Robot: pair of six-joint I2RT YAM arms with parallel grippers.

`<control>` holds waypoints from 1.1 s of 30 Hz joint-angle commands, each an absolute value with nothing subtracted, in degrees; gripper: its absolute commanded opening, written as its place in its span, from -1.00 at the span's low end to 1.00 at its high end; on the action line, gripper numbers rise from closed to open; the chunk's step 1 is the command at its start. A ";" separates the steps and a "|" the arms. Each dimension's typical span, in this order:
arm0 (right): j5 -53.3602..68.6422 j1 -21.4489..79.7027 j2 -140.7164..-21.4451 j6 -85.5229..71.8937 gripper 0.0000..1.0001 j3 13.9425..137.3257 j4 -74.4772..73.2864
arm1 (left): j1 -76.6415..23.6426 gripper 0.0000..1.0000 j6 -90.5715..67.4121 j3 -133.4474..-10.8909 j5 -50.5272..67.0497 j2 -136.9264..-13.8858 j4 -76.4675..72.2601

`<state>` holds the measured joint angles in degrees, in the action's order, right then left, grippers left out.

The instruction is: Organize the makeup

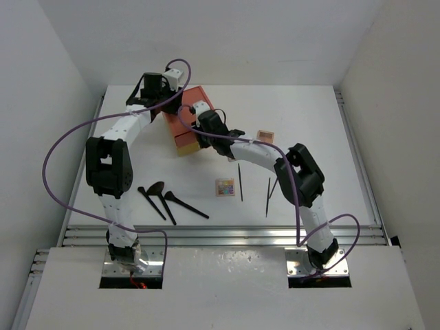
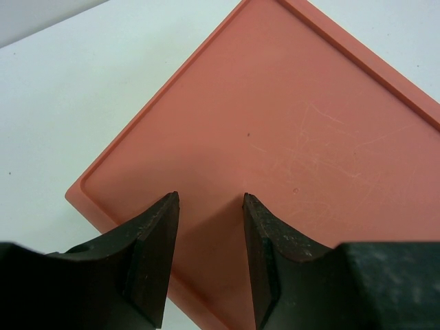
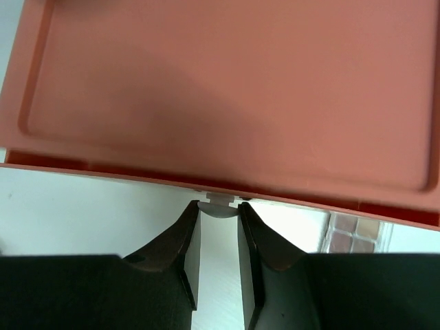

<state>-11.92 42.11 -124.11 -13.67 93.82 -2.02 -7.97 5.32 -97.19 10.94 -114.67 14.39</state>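
Left gripper (image 2: pixel 210 201) about half open, just over the flat top of the orange box (image 2: pixel 289 137), holding nothing. Right gripper (image 3: pixel 218 210) narrow, pinched on a small pale knob (image 3: pixel 219 202) at the box's front edge. Out on the white table (image 1: pixel 316 137): black brushes (image 1: pixel 163 199) near the left arm, thin dark sticks (image 1: pixel 240 181) and a many-coloured palette (image 1: pixel 225 187) in the middle, a brown palette (image 1: pixel 265 135) just beside the right arm.
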 commanded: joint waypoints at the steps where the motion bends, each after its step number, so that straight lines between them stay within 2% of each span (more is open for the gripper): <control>1: -12.22 42.19 -117.96 -12.48 -1.00 89.57 1.67 | -8.96 -0.05 5.19 -95.71 10.55 -115.05 17.23; 10: -10.03 45.88 -103.56 -9.40 -1.00 70.18 1.85 | -8.96 -0.05 2.99 -96.77 10.02 -115.05 17.23; 14: -6.68 46.49 -100.55 -11.07 -0.97 66.01 0.88 | -8.44 -0.07 2.99 -97.90 9.50 -115.58 17.23; 15: -6.24 46.41 -100.55 -11.25 -0.84 65.83 0.18 | -8.44 -0.07 2.47 -97.91 9.49 -115.58 17.23; 16: -6.07 46.49 -100.81 -11.42 -0.32 66.44 -1.48 | -8.44 -0.07 2.46 -98.43 8.97 -115.58 17.23; 19: -5.98 46.58 -100.73 -10.55 0.25 69.07 -5.17 | -7.92 -0.07 1.41 -100.01 8.96 -115.05 17.23; 26: 3.48 46.67 -94.31 -4.49 0.86 66.27 -11.24 | -4.22 0.05 2.71 -105.29 15.98 -107.25 17.75; 31: 3.96 45.28 -86.06 -2.81 0.88 61.71 -15.64 | -0.01 0.08 5.72 -103.37 19.16 -97.23 25.03; 33: 0.45 46.14 -81.49 -3.60 0.91 58.03 -15.82 | 2.54 0.08 0.91 -95.48 14.61 -91.87 27.49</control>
